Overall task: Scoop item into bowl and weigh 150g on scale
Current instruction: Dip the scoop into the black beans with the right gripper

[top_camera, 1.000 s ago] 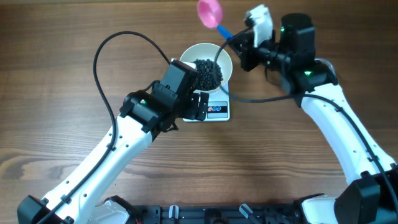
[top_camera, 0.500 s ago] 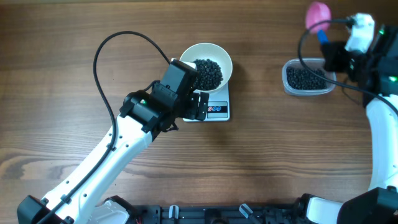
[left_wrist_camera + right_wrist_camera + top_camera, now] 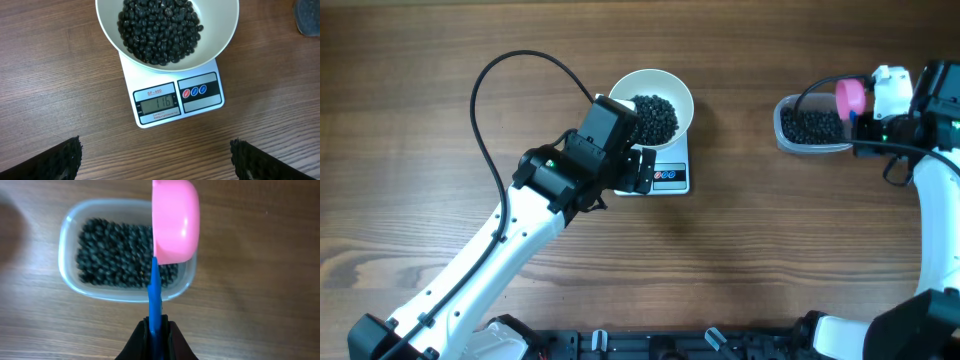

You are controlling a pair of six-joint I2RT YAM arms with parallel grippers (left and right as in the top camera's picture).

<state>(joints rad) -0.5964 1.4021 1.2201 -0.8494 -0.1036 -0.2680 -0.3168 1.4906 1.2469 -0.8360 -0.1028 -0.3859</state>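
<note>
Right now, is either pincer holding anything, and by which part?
The right pincer is shut on the pink scoop, gripping the end of its blue handle, with the cup over the clear tub. The left pincer is open and holds nothing.

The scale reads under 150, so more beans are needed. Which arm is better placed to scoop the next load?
The right. The right gripper is shut on the blue handle of the pink scoop, which hangs over the clear tub of beans. The left gripper is open and empty, near the scale.
</note>
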